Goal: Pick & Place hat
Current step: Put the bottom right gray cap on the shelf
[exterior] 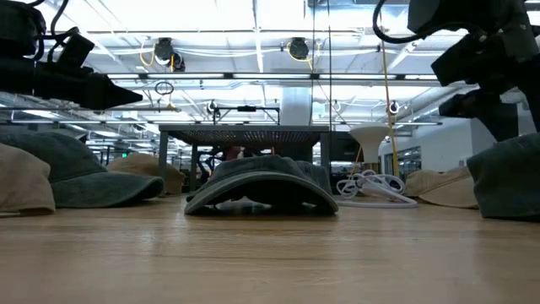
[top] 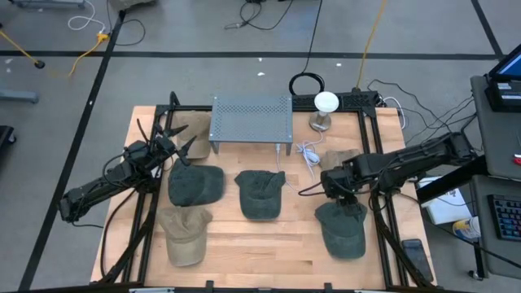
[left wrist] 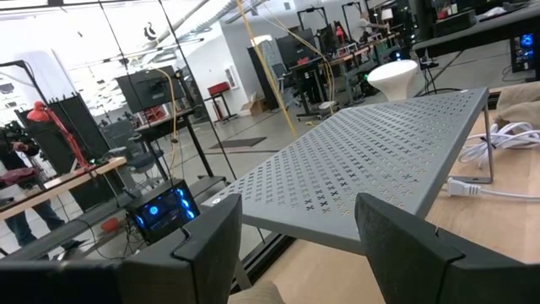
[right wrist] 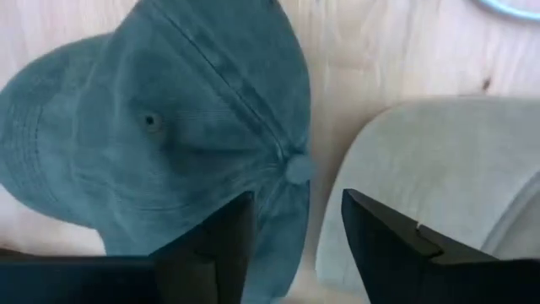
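Several caps lie crown-up on the wooden table (top: 244,244). A dark green cap (top: 342,229) lies at the near right and shows in the right wrist view (right wrist: 160,127). My right gripper (top: 338,191) is open just over its far part, fingers pointing down, one on either side of the crown button (right wrist: 297,167). Its gap also shows in the right wrist view (right wrist: 291,245). My left gripper (top: 183,146) is open and empty, raised at the left just beyond another dark green cap (top: 195,185). It faces the grey perforated stand (left wrist: 363,169).
A third green cap (top: 260,194) lies mid-table. Tan caps lie at the near left (top: 186,234), far left (top: 193,130) and far right (top: 342,156), the last close to my right gripper (right wrist: 439,169). The stand (top: 251,120), a white lamp (top: 326,104) and a white cable (top: 308,153) are at the far side.
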Tool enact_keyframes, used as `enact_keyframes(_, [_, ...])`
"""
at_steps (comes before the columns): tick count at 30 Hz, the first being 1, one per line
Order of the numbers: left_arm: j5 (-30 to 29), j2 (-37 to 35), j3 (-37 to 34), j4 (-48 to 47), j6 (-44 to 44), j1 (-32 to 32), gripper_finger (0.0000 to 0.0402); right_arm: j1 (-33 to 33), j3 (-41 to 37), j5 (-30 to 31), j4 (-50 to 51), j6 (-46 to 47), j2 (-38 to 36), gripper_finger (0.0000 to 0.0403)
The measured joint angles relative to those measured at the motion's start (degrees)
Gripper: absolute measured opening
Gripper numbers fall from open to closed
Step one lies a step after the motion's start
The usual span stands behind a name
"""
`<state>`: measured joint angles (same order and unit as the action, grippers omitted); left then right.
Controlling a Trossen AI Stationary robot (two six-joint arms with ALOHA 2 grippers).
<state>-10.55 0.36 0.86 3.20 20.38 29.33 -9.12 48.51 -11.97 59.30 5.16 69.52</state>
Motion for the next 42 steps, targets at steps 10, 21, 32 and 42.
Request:
enact_keyframes(10, [0.0,0.0,0.0,0.0,0.0,0.0,0.0237,-0.4,-3.1,-0.2,-4.9,-4.8,1.0,0.0178])
enact_keyframes(21, [0.0,0.0,0.0,0.0,0.0,0.0,0.0237,-0.3,-4.4,-3.2,-8.3,-7.4,5.3,0.0169])
enact_keyframes(32, [0.0,0.0,0.0,0.0,0.0,0.0,0.0237,-0.4,-4.9,-2.1,-8.8,-7.1,10.2,0.0169])
enact_keyframes(42, [0.0,0.0,0.0,0.0,0.0,0.0,0.0237,-2.8,-4.9,1.4,-8.7,-5.9,14.7,0.0169])
